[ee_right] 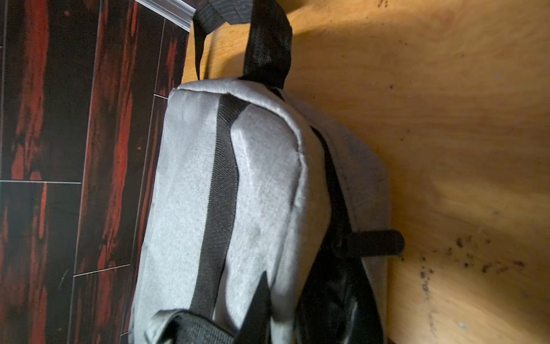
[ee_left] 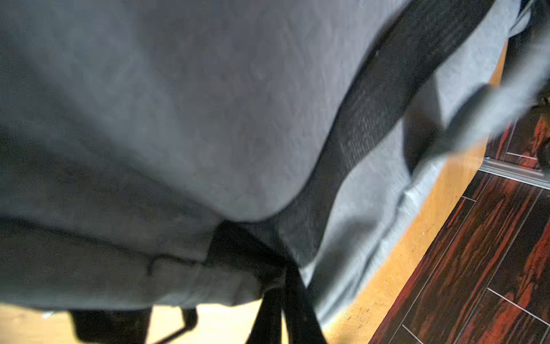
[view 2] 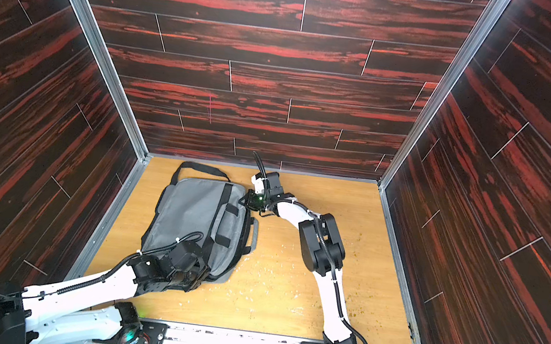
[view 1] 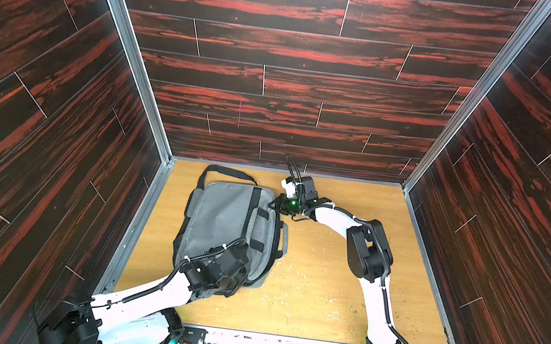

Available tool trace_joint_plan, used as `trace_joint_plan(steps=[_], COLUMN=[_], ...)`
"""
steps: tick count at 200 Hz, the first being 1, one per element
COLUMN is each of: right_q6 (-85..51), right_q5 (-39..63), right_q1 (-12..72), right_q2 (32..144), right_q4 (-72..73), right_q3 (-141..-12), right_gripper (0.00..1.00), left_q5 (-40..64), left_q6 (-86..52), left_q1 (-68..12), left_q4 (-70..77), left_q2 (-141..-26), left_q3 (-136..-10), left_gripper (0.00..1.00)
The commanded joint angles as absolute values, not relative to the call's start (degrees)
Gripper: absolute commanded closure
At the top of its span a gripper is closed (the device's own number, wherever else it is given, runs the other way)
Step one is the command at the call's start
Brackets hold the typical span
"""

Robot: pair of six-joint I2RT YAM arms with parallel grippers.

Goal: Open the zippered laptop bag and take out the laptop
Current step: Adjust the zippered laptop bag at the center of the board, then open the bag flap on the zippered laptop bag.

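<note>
In both top views the bag (view 1: 224, 217) (view 2: 188, 215) lies on the bench (view 1: 342, 283) near the left wall (view 1: 57, 115), with open room rightward. The left pincer (view 1: 233, 285) is at its near corner and the right pincer (view 1: 275, 204) at its far corner; both pincers' jaws are nearly shut. Left wrist: blurred bag fabric. Right wrist: the bag's end, strap (ee_right: 268, 38) cut off

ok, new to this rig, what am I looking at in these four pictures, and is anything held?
Two white-and-black robot arms stand at the near edge of a wooden table. Both top views come from one overhead stereo camera; the other two come from cameras on the arms' wrists. A grey zippered laptop bag lies flat on the table, its shoulder strap looped at its far end. The left end effector is at the bag's near end, the right end effector at its far corner. Whether either grips the fabric cannot be told. No laptop shows.
</note>
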State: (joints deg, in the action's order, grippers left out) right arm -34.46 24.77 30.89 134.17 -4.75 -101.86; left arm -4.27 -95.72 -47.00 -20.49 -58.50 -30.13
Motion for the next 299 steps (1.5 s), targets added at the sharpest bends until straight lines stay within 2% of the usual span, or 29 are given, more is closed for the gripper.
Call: trace_joint_plan(steps=[1,8,21,50,71,80,88,117,151,186,215,234,299], right_q6=[-32.3,-32.1,-31.9,-29.9,-28.7,-28.2,-27.5,-26.3,-24.0,-21.4,-21.8,-23.3,-29.1], right_q5=[25.2,25.1,24.7,21.9,21.4,21.4,21.2,20.4,18.2,18.0,17.2,16.5,12.4], right_q1=[31.6,31.6,31.6,31.5,31.0,30.9,30.8,29.9,28.5,27.8,26.8,25.9,25.0], right_q2=[134.3,133.7,132.6,129.4,126.6,125.7,124.9,120.7,113.1,102.0,91.1,83.8,65.7], right_q4=[-5.2,-5.3,-5.4,-7.8,-8.3,-8.7,-9.4,-10.5,-13.0,-18.5,-21.2,-21.8,-23.5], right_q3=[-100.4,-100.3,-100.1,-100.0,-98.6,-98.2,-98.2,-96.0,-92.0,-84.2,-73.8,-66.7,-48.9], right_gripper=[0.71,0.66,0.6,0.51,0.46,0.45,0.43,0.38,0.33,0.29,0.27,0.26,0.24], left_q5=[-8.9,-8.9,-8.1,-6.1,-7.2,-7.7,-8.0,-9.6,-12.2,-13.7,-13.0,-12.6,-13.3], left_q6=[-93.9,-93.4,-92.7,-92.8,-91.8,-91.1,-90.9,-87.8,-72.2,-52.5,-42.6,-38.8,-32.5], left_q1=[-47.1,-47.0,-47.1,-47.1,-47.1,-47.2,-47.1,-47.1,-47.2,-47.1,-45.3,-43.2,-41.9], left_q4=[-26.4,-27.5,-29.1,-30.3,-32.4,-34.7,-34.9,-40.0,-42.6,-49.4,-49.6,-47.9,-49.3], left_q2=[-56.0,-55.5,-54.9,-53.5,-51.8,-50.9,-50.1,-47.2,-48.7,-61.1,-71.1,-77.8,-101.5], left_q3=[-31.6,-31.9,-32.2,-32.4,-33.7,-34.1,-34.3,-37.7,-46.3,-58.7,-65.0,-67.8,-81.7], left_gripper=[0.86,0.83,0.71,0.57,0.26,0.18,0.16,0.13,0.13,0.13,0.15,0.2,0.2])
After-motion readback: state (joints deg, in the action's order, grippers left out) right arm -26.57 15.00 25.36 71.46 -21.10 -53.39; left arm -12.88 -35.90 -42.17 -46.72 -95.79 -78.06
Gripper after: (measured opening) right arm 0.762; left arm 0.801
